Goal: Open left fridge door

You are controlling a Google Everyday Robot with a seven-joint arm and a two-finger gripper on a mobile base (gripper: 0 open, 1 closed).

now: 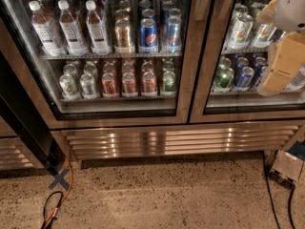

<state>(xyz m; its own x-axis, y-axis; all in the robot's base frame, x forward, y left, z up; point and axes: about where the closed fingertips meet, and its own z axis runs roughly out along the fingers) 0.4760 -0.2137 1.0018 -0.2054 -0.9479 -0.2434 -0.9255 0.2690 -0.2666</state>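
The left fridge door [119,120] fills the left and middle of the camera view. It is a glass pane in a wide brushed bronze-steel frame and stands shut, with bottles [71,27] and cans [147,32] on shelves behind it. My gripper [281,66] shows as a tan and white shape at the right edge, in front of the other glass door [248,106], which fronts only cans. The gripper is to the right of the left door and does not touch it.
A ribbed steel grille panel [181,140] runs below both doors. A dark slanted panel [24,123] stands at the far left. An orange cable [64,190] and a blue floor cross [59,179] lie on the speckled floor. A small box [288,168] with black cables sits at the lower right.
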